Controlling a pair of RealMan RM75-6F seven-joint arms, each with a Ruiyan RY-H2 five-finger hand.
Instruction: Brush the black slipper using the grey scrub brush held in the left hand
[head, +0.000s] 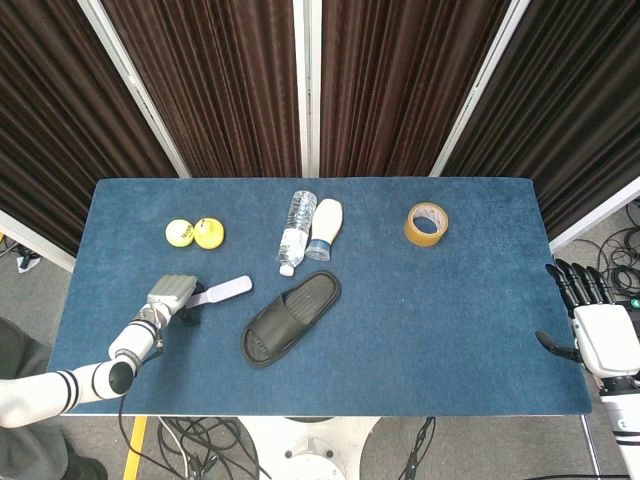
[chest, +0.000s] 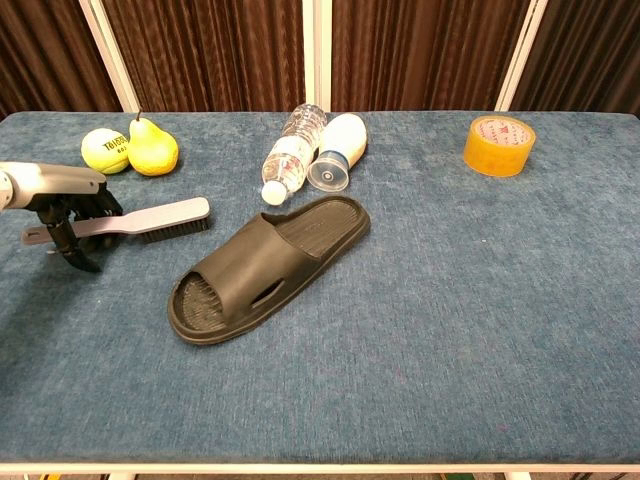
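Observation:
The grey scrub brush (chest: 150, 219) lies on the blue table left of the black slipper (chest: 268, 265), bristles down. My left hand (chest: 62, 205) sits over the brush's handle with its fingers curled around it and the thumb below; the handle end sticks out to the left. In the head view the left hand (head: 172, 295) covers the handle while the brush head (head: 228, 289) points toward the slipper (head: 292, 317). The slipper lies sole down, at a slant, a short gap right of the brush. My right hand (head: 598, 330) hangs off the table's right edge, fingers spread, holding nothing.
A tennis ball (chest: 105, 150) and a yellow pear (chest: 152, 147) sit behind the brush. A clear water bottle (chest: 290, 155) and a white bottle (chest: 338, 138) lie just behind the slipper. A roll of tape (chest: 498, 131) stands at the back right.

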